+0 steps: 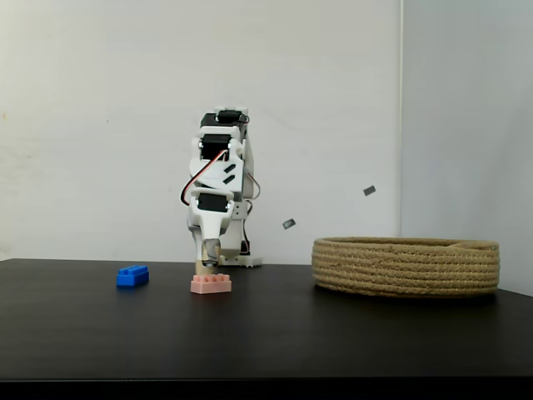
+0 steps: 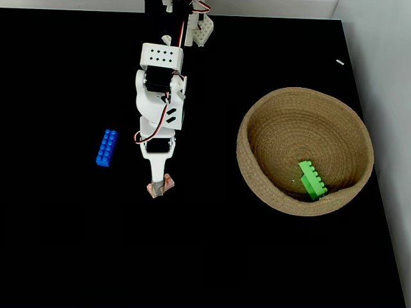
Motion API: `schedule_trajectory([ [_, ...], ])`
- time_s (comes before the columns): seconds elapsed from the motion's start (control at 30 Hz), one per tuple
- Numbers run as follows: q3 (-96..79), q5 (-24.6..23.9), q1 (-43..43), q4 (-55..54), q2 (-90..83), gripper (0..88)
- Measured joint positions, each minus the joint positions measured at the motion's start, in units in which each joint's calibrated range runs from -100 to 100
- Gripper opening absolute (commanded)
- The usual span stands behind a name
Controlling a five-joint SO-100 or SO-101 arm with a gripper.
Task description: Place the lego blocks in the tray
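The black desk (image 2: 70, 256) carries everything. On its right side in a fixed view from above sits the tray (image 2: 257, 167), a wide round basket of coiled tan rope; the side-on fixed view shows its low wall (image 1: 405, 268) standing well apart from the arm. The white arm (image 2: 160, 106) reaches down near the middle of the desk. 1 of the 3 lego blocks, the longer green brick (image 2: 313, 180), already lies inside the tray near its lower wall. The blue brick (image 2: 106, 147) rests on the desk to the left of the arm, untouched. The pink brick (image 1: 211, 284) sits flat on the desk directly under the pincer (image 2: 158, 187), whose tips come down onto or around it; whether they are closed on the brick or merely straddle it, I cannot tell.

By my reading, 1 brick is done, the pink one is in the grasp stage, and the blue one remains, so the task is roughly a third complete.

No brand, label or legible writing shows on anything.
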State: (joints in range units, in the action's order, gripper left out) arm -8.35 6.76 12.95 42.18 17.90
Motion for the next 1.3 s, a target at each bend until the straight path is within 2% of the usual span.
schedule_trajectory([
  [0.17,0.6,0.0,-0.1,0.0,0.9,11.0],
  [0.53,1.5,0.5,-0.3,-0.5,2.4,10.2],
  [0.9,-2.2,0.5,-0.7,-0.5,0.3,0.2],
  [1.2,-7.1,0.5,-1.5,-0.6,-2.3,0.3],
  [1.3,-7.3,0.5,-1.5,-0.6,-2.5,4.9],
])
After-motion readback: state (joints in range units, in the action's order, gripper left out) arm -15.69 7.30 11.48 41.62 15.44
